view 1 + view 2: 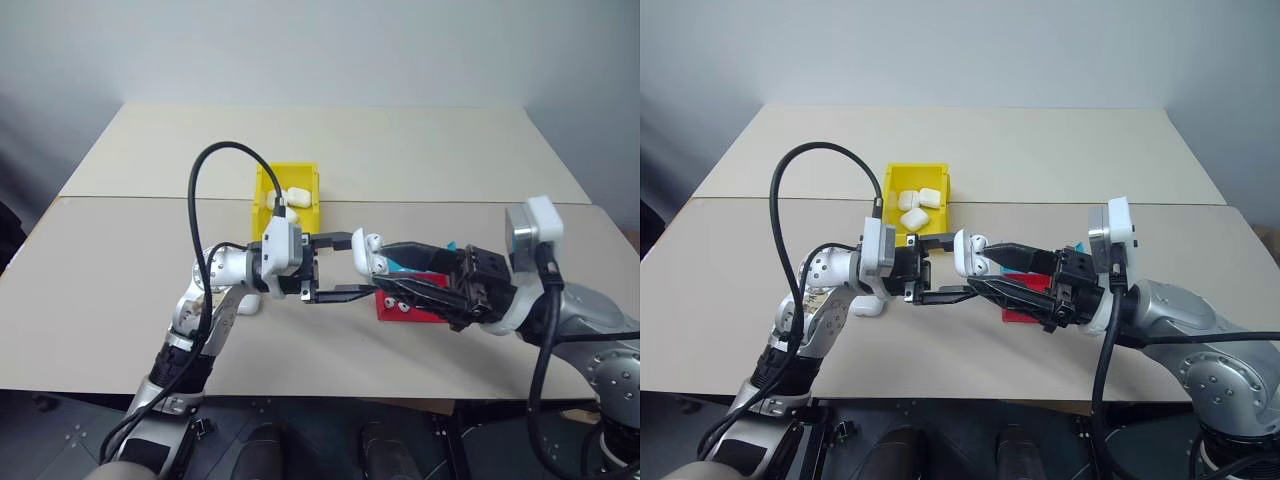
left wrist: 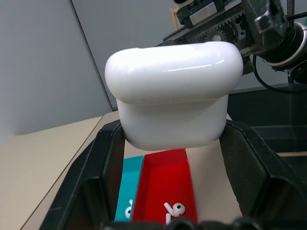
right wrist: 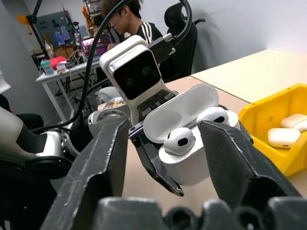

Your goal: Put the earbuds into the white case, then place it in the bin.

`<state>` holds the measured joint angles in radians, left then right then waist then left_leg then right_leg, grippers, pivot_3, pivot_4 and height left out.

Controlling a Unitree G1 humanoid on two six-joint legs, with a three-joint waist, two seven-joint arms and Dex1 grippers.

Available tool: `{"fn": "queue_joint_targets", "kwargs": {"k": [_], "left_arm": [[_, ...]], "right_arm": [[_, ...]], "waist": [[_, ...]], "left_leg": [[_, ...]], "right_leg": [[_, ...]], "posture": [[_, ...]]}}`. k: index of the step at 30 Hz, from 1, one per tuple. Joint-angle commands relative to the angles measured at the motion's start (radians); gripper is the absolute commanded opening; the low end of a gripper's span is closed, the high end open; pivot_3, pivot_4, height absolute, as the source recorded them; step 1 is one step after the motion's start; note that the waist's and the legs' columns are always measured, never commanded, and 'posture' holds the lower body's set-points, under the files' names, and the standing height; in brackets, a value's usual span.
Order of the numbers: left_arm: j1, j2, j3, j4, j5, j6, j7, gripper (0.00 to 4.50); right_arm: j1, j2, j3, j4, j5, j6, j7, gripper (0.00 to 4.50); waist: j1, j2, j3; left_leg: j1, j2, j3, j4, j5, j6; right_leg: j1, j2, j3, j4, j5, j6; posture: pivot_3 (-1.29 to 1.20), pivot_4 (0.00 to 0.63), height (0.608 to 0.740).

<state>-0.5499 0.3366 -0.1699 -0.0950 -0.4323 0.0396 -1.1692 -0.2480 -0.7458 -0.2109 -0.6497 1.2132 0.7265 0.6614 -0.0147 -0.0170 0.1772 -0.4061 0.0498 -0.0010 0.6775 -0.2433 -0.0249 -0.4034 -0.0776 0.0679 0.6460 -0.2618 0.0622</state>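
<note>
- Head views: the left gripper (image 1: 940, 268) is clamped on the white case (image 1: 967, 255), holding it up over the table (image 1: 1040, 150), just in front of the yellow bin (image 1: 902, 180). The right gripper (image 1: 985, 268) has its tips right at the case.
- Right wrist view is the good one: lid flipped open, both earbuds (image 3: 178, 140) sitting in their slots. Its own black fingers (image 3: 100, 163) stand apart on either side of the case, not pinching anything.
- That view also catches a person seated at a desk in the background.
- Left wrist view looks under the case at the red tray (image 2: 165, 184) with a loose bud in it, blue tray (image 2: 128, 187) beside it.
- The bin already has a few white cases inside.
</note>
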Motion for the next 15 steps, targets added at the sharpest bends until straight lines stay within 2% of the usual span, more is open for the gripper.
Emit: {"fn": "queue_joint_targets", "kwargs": {"k": [1,6,9,12,15], "left_arm": [[-0.022,-0.005,0.01,-0.015,-0.01,-0.024,0.0,2.72],[-0.024,0.0,0.011,-0.003,-0.004,-0.025,0.002,2.72],[-0.037,-0.001,0.003,0.012,0.005,-0.021,0.007,2.72],[-0.054,-0.01,-0.006,0.037,0.019,-0.032,0.008,2.72],[-0.069,-0.02,-0.014,0.057,0.035,-0.041,0.009,2.72]], "right_arm": [[0.03,-0.028,-0.048,-0.02,-0.012,-0.024,0.044,2.86],[0.049,-0.103,-0.163,0.006,0.025,-0.027,0.123,2.86],[-0.047,-0.173,-0.201,0.032,0.05,-0.019,0.127,2.86],[-0.222,-0.236,-0.152,0.101,0.091,0.047,0.043,2.29],[-0.367,-0.274,-0.058,0.088,0.053,0.085,0.033,1.25]], "waist": [[0.0,0.0,0.0],[0.002,0.0,0.0],[0.0,0.0,0.0],[-0.007,0.0,0.0],[-0.003,0.0,0.0]], "left_leg": [[0.0,0.0,0.0,0.0,0.0,0.0],[0.0,0.0,0.0,0.0,0.0,0.0],[0.0,0.0,0.0,0.001,0.0,0.0],[0.001,0.0,0.001,0.0,0.0,0.0],[0.001,0.0,0.0,-0.001,0.0,0.0]], "right_leg": [[0.0,0.0,0.0,0.0,0.0,0.0],[0.0,0.0,0.0,0.0,0.0,0.0],[0.0,0.0,0.0,0.0,0.0,0.0],[0.0,0.0,0.001,0.0,0.0,0.0],[0.001,0.0,0.0,0.0,0.0,0.0]], "posture": [[0.0,0.15,0.74],[0.0,0.15,0.74],[0.0,0.15,0.74],[0.0,0.15,0.74],[0.0,0.15,0.74]]}}
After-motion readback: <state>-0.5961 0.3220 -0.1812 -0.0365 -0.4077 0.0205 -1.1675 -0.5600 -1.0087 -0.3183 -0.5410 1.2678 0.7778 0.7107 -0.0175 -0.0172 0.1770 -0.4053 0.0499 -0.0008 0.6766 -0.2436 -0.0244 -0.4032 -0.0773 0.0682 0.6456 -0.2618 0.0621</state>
